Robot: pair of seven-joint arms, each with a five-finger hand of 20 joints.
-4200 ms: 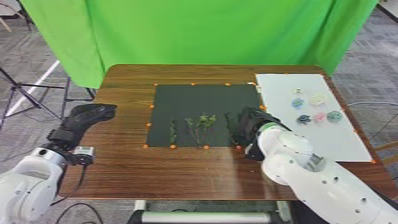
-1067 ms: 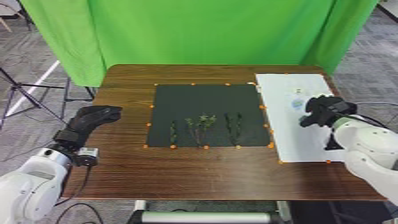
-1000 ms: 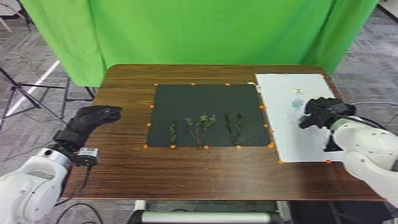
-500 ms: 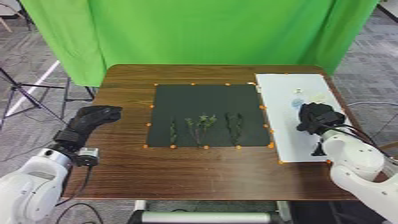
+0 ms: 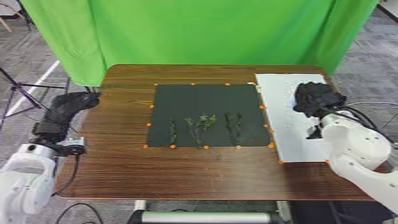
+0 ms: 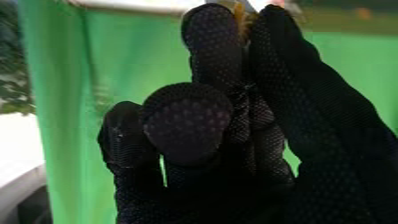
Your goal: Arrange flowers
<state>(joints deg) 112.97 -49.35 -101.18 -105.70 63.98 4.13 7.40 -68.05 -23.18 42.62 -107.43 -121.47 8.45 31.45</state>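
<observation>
I'm hovering my right hand (image 5: 316, 99) over the white sheet (image 5: 298, 152), clenched or released I cannot tell, probably selecting a blossom needing careful placing next against the green stems (image 5: 203, 121) lying on the dark mat (image 5: 206, 97).

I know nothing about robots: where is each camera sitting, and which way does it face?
Head view: on the robot's head, facing forward and down over the brown table; its white arms, left hand and right hand show.
Right wrist view: on the right arm's wrist, looking along that black-gloved hand towards the green curtain; that hand shows large and close.
Both views share the right hand and the green curtain.
</observation>
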